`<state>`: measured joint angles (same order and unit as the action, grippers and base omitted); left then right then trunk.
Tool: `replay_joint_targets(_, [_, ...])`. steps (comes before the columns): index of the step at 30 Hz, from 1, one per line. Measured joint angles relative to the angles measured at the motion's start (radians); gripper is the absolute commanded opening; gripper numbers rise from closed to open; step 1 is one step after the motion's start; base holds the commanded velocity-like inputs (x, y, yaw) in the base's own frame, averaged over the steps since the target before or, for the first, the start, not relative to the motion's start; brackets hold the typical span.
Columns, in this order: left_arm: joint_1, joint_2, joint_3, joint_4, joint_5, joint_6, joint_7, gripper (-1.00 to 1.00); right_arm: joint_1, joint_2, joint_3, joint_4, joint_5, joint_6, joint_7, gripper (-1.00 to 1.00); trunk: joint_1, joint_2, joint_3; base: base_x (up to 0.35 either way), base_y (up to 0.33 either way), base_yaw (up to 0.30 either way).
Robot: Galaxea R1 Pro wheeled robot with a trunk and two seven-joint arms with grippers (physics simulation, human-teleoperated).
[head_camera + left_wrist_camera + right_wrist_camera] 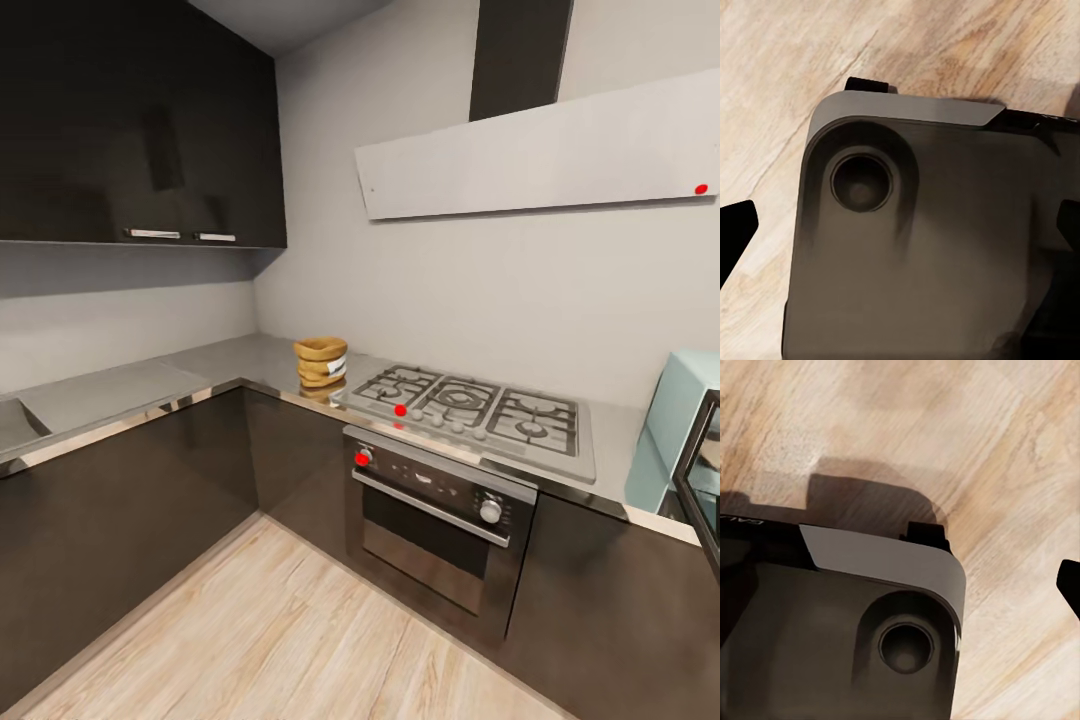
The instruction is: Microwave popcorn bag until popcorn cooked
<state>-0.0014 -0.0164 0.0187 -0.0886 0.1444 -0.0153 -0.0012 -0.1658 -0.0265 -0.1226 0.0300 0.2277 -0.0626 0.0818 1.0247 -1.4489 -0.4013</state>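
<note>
Meanwhile popcorn bag (320,362) upright on countertop (120,392) beside gas hob (478,412); claw states unreadable.

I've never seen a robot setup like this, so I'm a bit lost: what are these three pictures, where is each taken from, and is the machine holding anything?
It is a simulated wheeled robot with two arms, steered by a person. The big picture comes from its head camera, looking into a kitchen corner. A tan popcorn bag stands on the grey countertop, just beside the gas hob. Below the hob sits a dark oven. At the far right edge is the pale blue microwave, its door seemingly open.

The two small pictures come from cameras on the wrists. Both point down at the robot's own grey base and the wood floor. Only dark finger tips show at the edges, with nothing between them, though whether the grippers are open is unclear.
</note>
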Motion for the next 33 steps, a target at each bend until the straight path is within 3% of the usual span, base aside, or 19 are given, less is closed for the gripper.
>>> replay_joint_targets(7, [0.000, 0.000, 0.000, 0.000, 0.000, 0.000, 0.000, 1.00, 0.000, 0.002, 0.002, 0.000, 0.001, 0.010, -0.003, 1.00, 0.000, 0.000, 0.000, 0.000, 0.000, 0.060])
replay_joint_targets(28, [0.000, 0.001, 0.001, 0.001, 0.001, 0.000, 0.001, 1.00, 0.000, 0.011, 0.004, 0.000, 0.002, 0.010, -0.006, 1.00, 0.000, 0.000, 0.000, 0.000, 0.000, 0.265])
replay_joint_targets(30, [0.000, 0.002, 0.001, 0.001, 0.026, 0.000, 0.001, 1.00, 0.000, 0.013, 0.005, 0.000, 0.002, 0.009, -0.006, 1.00, 0.000, 0.000, 0.000, 0.000, 0.000, 0.270])
replay_joint_targets(31, [0.000, 0.002, 0.001, 0.001, 0.052, 0.000, 0.001, 1.00, 0.000, 0.013, 0.005, 0.000, 0.003, 0.009, -0.006, 1.00, 0.000, 0.000, 0.000, 0.000, 0.000, 0.270])
replay_joint_targets(32, [0.000, 0.003, -0.001, 0.002, 0.101, 0.000, 0.001, 1.00, 0.000, 0.013, 0.005, 0.000, 0.003, 0.009, -0.006, 1.00, 0.000, 0.000, 0.000, 0.000, 0.000, 0.270])
replay_joint_targets(33, [0.000, 0.003, -0.001, 0.003, 0.117, 0.000, 0.000, 1.00, 0.000, 0.013, 0.005, 0.000, 0.003, 0.009, -0.006, 1.00, 0.000, 0.000, 0.000, 0.000, 0.000, 0.270])
